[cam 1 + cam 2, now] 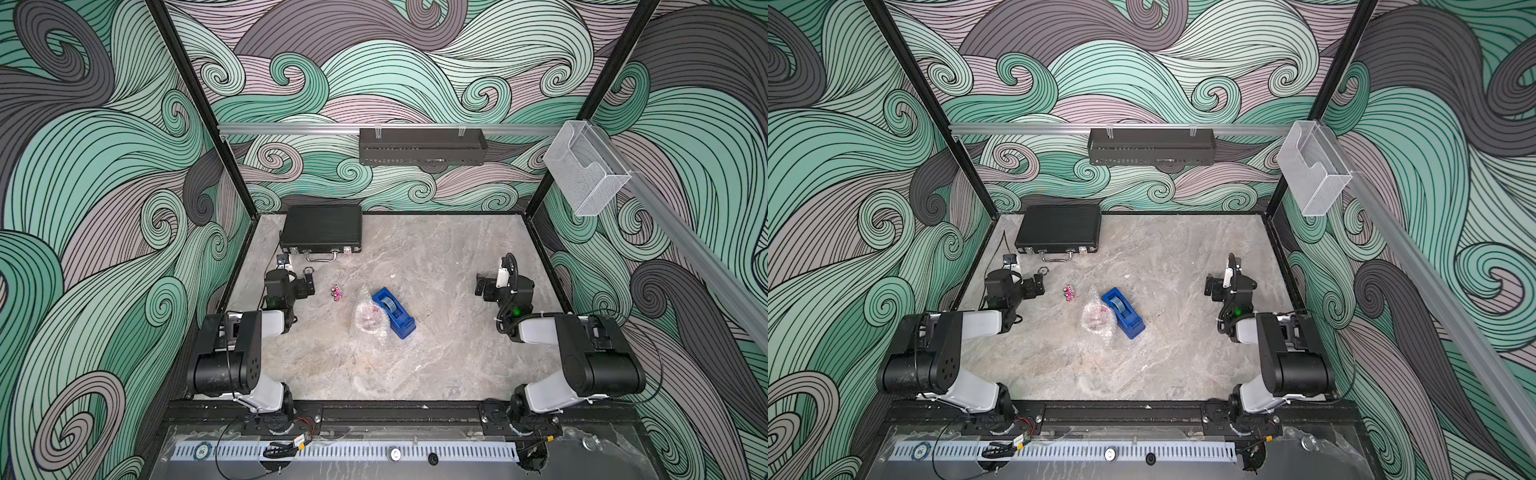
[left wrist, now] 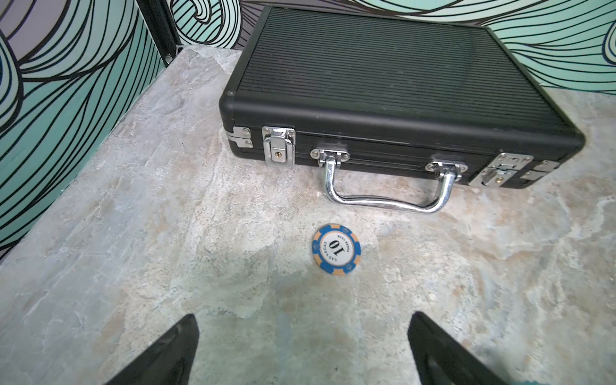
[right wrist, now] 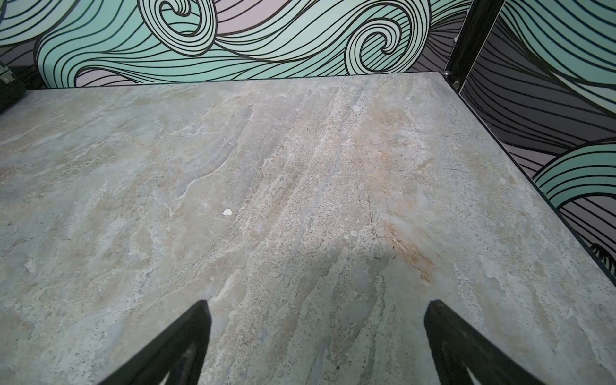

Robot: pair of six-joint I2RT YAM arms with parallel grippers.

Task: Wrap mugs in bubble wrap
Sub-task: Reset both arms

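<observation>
Near the centre of both top views, on the tabletop (image 1: 440, 353), the mug (image 1: 367, 321) sits bundled inside the bubble wrap (image 1: 362, 296), its red showing faintly through the clear film. The wrap lies right against the blue tape dispenser (image 1: 394, 312). I judge the bundle light, with a hard, breakable core and a soft, slick, crinkly skin that could slide over the ceramic. The surest hold is probably across the round body, not the loose ends, which would likely unfurl. At the left of the frame, the left fingers (image 1: 308, 286) are spread wide and empty, facing the black case (image 2: 383, 83) and a poker chip (image 2: 336, 249). At the right, the right fingers (image 1: 481, 286) are equally wide apart over bare tabletop and hold nothing. Both arms are folded at the elbow, well apart from the bundle.
</observation>
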